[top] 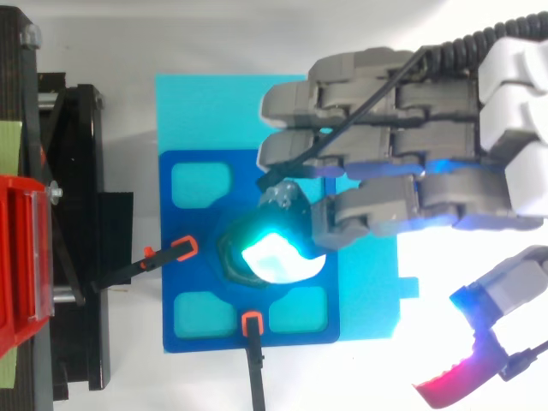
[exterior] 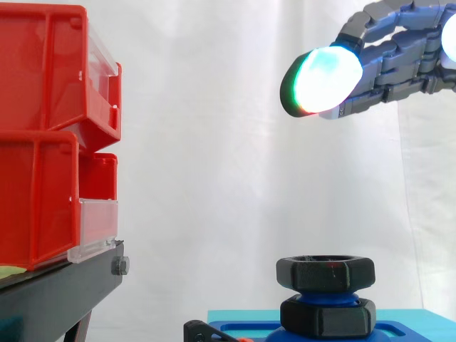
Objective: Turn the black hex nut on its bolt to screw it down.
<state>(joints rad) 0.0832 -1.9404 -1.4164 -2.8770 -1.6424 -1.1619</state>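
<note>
The black hex nut (exterior: 325, 273) sits at the top of a blue threaded bolt (exterior: 324, 298), with a second black nut (exterior: 328, 318) below it against the blue fixture. My hand (exterior: 399, 57) hangs well above the nut and apart from it, fingers stretched out to the left and holding nothing; one fingertip (exterior: 322, 80) glows white-green. From above, the hand (top: 402, 163) reaches in from the right, and a glowing cyan fingertip (top: 278, 259) covers most of the nut, whose dark rim (top: 229, 257) shows at the left. The thumb (top: 479, 360) is spread away at the lower right.
The dark blue fixture plate (top: 197, 231) lies on a light blue sheet (top: 214, 107). Two black clamps with orange tips (top: 175, 251) (top: 251, 324) grip the plate at its left and front. Stacked red bins (exterior: 43, 142) on a black stand (exterior: 57, 292) are at the left.
</note>
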